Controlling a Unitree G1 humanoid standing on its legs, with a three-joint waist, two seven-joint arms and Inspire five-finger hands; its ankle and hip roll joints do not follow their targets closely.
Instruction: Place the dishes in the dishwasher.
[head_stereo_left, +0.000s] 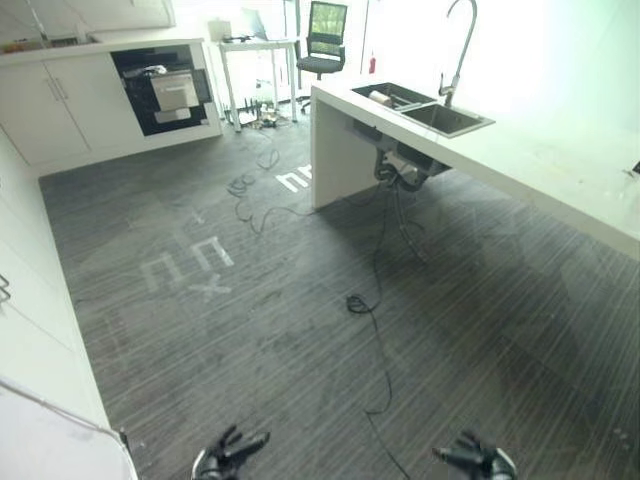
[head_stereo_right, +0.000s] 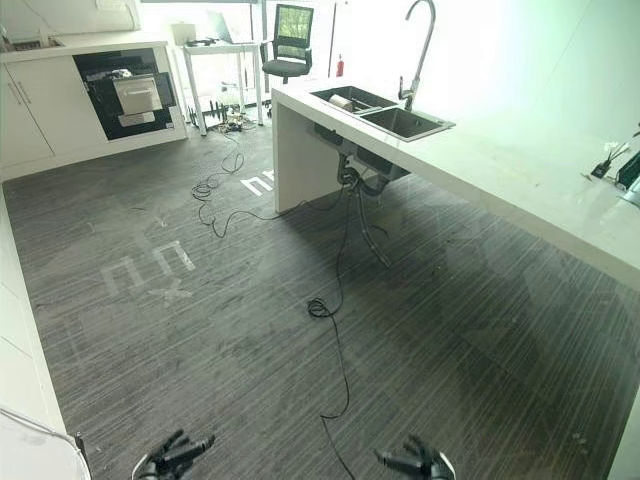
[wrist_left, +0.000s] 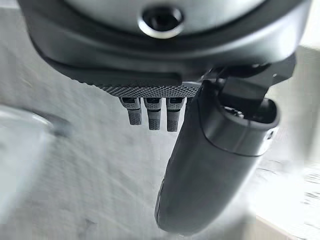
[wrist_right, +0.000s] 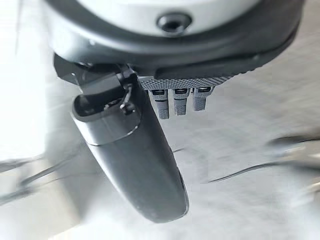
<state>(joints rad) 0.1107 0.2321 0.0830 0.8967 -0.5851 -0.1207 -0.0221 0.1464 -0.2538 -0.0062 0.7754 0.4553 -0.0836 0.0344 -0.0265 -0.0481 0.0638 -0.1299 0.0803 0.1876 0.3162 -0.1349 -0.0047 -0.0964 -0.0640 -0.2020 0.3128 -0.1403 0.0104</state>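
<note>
kitchen: white counter (head_stereo_left: 560, 170) with sink (head_stereo_left: 445, 118) and tall faucet (head_stereo_left: 460, 45), white cabinets (head_stereo_left: 60, 105), built-in dishwasher (head_stereo_left: 165, 88).

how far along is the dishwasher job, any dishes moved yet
Nothing looks done yet. Both the left hand and right hand are open and hold nothing, low over the floor. A dish-like item sits in the sink on the counter. The dark appliance across the room is far off. Everything remains.

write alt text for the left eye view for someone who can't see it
Both robot hands, left robot hand and right robot hand, hang open and empty low over a grey striped floor. Far off, a white counter with a sink and tall faucet runs along the right; a dark built-in dishwasher sits in white cabinets at the back left.
</note>
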